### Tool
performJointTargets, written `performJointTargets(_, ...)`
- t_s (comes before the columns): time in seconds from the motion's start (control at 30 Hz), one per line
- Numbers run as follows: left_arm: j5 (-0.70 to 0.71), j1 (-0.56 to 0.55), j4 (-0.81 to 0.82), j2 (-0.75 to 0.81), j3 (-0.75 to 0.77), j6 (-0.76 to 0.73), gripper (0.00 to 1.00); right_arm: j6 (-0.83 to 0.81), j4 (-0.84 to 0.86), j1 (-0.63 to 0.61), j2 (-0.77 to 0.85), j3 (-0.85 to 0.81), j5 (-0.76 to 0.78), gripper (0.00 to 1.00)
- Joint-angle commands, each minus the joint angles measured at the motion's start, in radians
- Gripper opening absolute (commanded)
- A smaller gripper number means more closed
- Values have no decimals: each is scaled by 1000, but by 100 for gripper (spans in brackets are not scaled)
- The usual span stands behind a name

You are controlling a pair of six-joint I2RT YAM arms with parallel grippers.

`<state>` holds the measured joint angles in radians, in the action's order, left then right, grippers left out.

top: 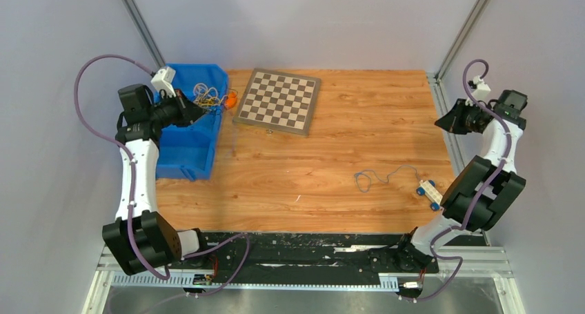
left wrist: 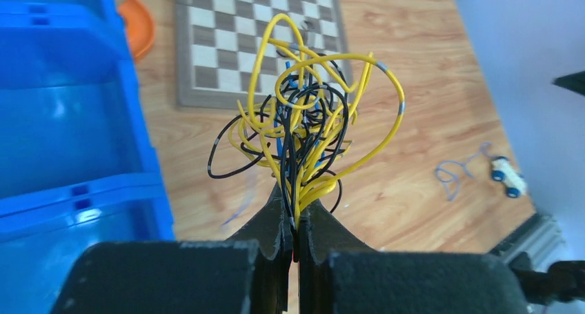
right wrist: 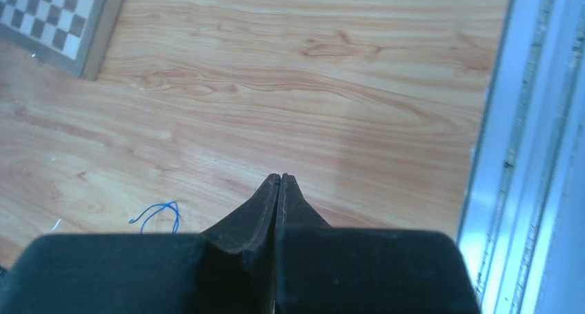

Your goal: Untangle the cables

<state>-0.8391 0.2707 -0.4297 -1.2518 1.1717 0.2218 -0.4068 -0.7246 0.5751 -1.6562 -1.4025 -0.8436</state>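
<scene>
My left gripper (left wrist: 298,205) is shut on a wad of thin yellow, black and blue cables (left wrist: 308,114) and holds it in the air. In the top view the left gripper (top: 202,109) and the wad of cables (top: 210,94) are over the right edge of the blue bin (top: 186,152). One loose blue-grey cable (top: 378,177) lies on the table at the right; it also shows in the left wrist view (left wrist: 455,170) and the right wrist view (right wrist: 157,214). My right gripper (right wrist: 279,179) is shut and empty, raised at the table's right edge (top: 452,121).
A chessboard (top: 278,100) lies at the back centre. A small orange object (top: 231,99) sits between it and the bin. A small white toy car with blue wheels (top: 429,192) lies at the right front. A metal rail (right wrist: 514,155) borders the table's right side.
</scene>
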Motion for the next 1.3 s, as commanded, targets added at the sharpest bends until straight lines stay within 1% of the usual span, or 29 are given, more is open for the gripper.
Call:
performJointTargets(0.0, 87, 9, -97, 30, 46, -194, 0, 19, 27, 16, -4, -55, 48, 0)
performJointTargets(0.07, 58, 10, -129, 32, 53, -217, 0, 14, 19, 19, -6, -60, 21, 0)
performJointTargets(0.1, 29, 9, -149, 31, 61, -218, 0, -3, 4, 17, -4, -59, -28, 0)
performJointTargets(0.13, -51, 8, -155, 31, 63, -206, 0, -20, -17, 12, 0, -58, -87, 0)
performJointTargets(0.2, -131, -20, -104, 39, 57, -99, 0, -37, -67, -25, 10, -54, -169, 1)
performJointTargets(0.23, -141, -35, -76, 48, 45, -1, 0, -51, -101, -59, 17, -57, -197, 10)
performJointTargets(0.27, -144, -72, -8, 56, 36, 52, 0, -52, -121, -100, 28, -55, -219, 25)
performJointTargets(0.3, -139, -92, 28, 73, 14, 146, 0, -40, -124, -143, 49, -48, -230, 39)
performJointTargets(0.33, -115, -135, 103, 93, 2, 196, 0, -28, -124, -197, 75, -41, -237, 49)
performJointTargets(0.37, -100, -157, 139, 102, -26, 296, 0, -13, -119, -253, 99, -38, -236, 54)
performJointTargets(0.4, -80, -193, 217, 111, -40, 397, 0, 10, -111, -341, 125, -38, -231, 59)
performJointTargets(0.43, -77, -211, 253, 113, -70, 451, 0, 29, -99, -412, 147, -43, -220, 63)
performJointTargets(0.47, -72, -244, 314, 112, -82, 541, 0, 50, -85, -479, 166, -49, -210, 66)
performJointTargets(0.5, -68, -255, 335, 109, -100, 581, 0, 70, -59, -543, 189, -59, -198, 66)
performJointTargets(0.53, -62, -294, 369, 101, -115, 651, 0, 90, -43, -617, 202, -66, -181, 66)
performJointTargets(0.57, -61, -307, 390, 97, -124, 683, 0, 106, -13, -678, 213, -75, -165, 66)
performJointTargets(0.6, -63, -334, 439, 89, -143, 748, 0, 121, 11, -740, 221, -84, -137, 66)
performJointTargets(0.67, -64, -372, 489, 77, -158, 812, 0, 146, 55, -847, 229, -99, -100, 64)
performJointTargets(0.8, -70, -446, 505, 63, -163, 835, 0, 160, 115, -1011, 208, -132, 4, 60)
performJointTargets(0.93, -90, -491, 522, 56, -167, 853, 0, 148, 133, -1079, 152, -150, 44, 59)
performJointTargets(1.17, -105, -501, 537, 57, -157, 871, 0, 165, 187, -1113, 116, -132, 93, 59)
performJointTargets(1.23, -107, -502, 548, 55, -159, 881, 0, 169, 202, -1117, 110, -129, 114, 54)
performJointTargets(1.27, -107, -502, 552, 54, -161, 883, 0, 170, 205, -1117, 105, -128, 118, 48)
